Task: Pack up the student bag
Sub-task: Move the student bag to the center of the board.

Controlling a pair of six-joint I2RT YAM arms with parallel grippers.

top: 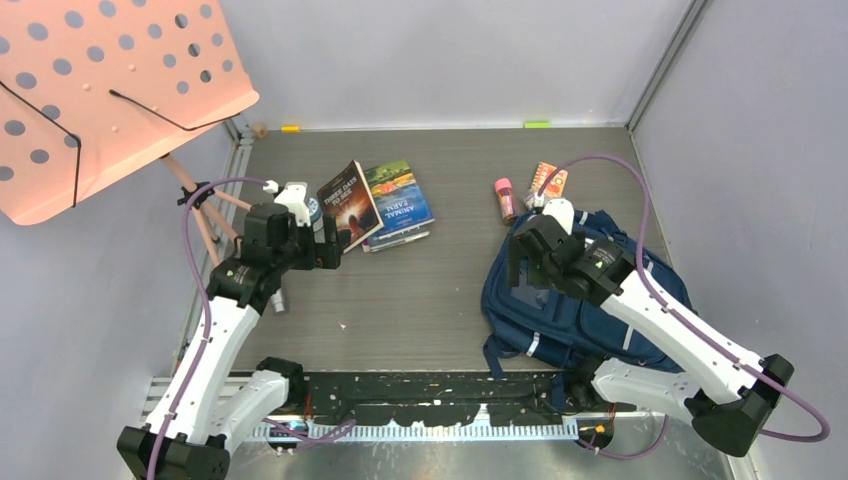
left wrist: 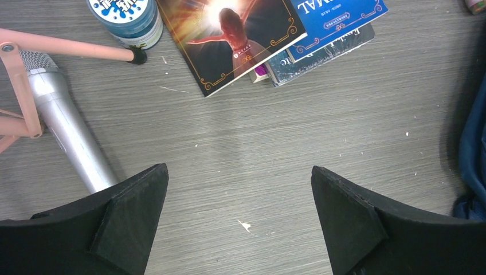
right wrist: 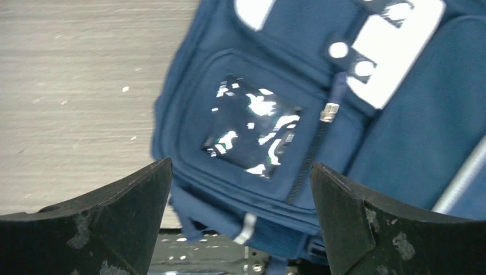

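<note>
Fabric of the student bag [right wrist: 395, 137] lies under my right claw [right wrist: 240, 169], which is released and grasping nothing; the bag sprawls flat on the table's [top: 440, 290] right side. My left claw [left wrist: 239, 172], also released, hovers near the books [left wrist: 235, 40].

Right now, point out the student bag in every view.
Top external: student bag lies lower right.
Left wrist: bag is a blue sliver at the right edge.
Right wrist: bag fills centre and right.
Shared landmark: grey wood-grain table, left of the bag in all three.
</note>
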